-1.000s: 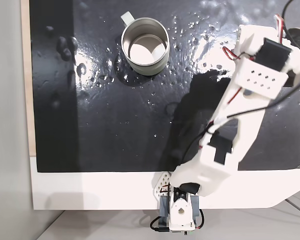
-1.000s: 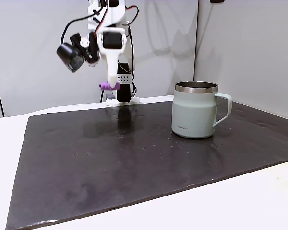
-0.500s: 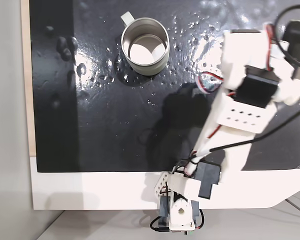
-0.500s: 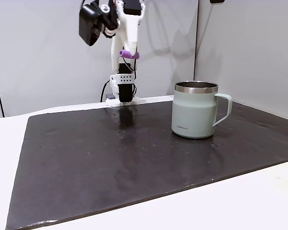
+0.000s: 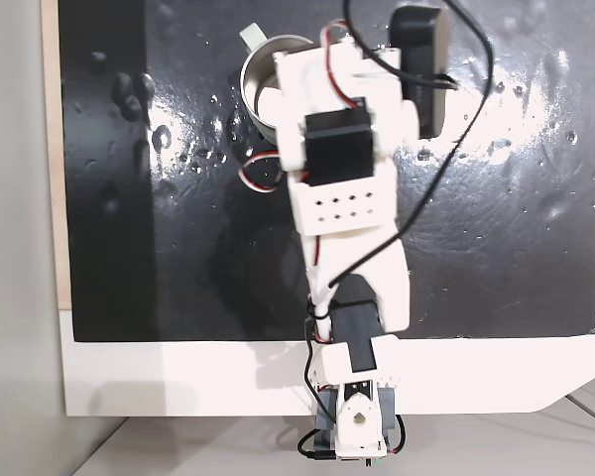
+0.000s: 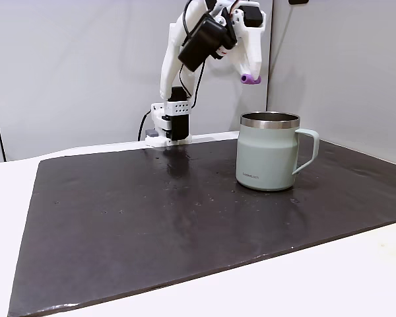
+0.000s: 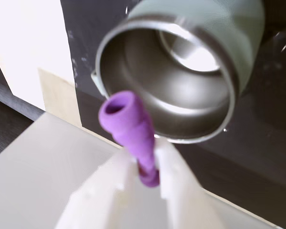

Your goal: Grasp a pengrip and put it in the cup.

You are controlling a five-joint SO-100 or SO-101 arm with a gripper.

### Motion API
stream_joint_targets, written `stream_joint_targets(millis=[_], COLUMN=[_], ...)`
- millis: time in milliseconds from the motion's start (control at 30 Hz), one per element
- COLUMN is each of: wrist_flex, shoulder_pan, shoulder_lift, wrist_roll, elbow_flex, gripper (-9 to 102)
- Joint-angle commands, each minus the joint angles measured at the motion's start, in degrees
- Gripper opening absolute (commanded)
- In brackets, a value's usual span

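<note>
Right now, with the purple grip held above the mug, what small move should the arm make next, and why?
Probably ease forward a little more before opening. In a fixed view the pengrip, pinched in the gripper, hangs above the cup but toward its left rim. In the wrist view the grip's tip overlaps the near rim, not the pale bottom.

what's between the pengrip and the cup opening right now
Nothing visible. The tool holds the pengrip in open air above the cup, by its rim. In the wrist view the cup's mouth is open and looks empty.
</note>
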Motion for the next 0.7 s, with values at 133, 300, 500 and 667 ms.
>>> stream_joint_targets(millis=[133,300,500,667], wrist_flex=[0.3,0.4,0.4,0.4], shoulder_pan=[-3.2,-4.5,-4.8,-4.8], shoulder_lift=[-2.2,-1.8,-0.8,-0.8], wrist_roll=[2.8,2.7,2.4,2.5], elbow_flex=[-6.4,-5.7,-4.5,-4.4], gripper=[0,18,35,35])
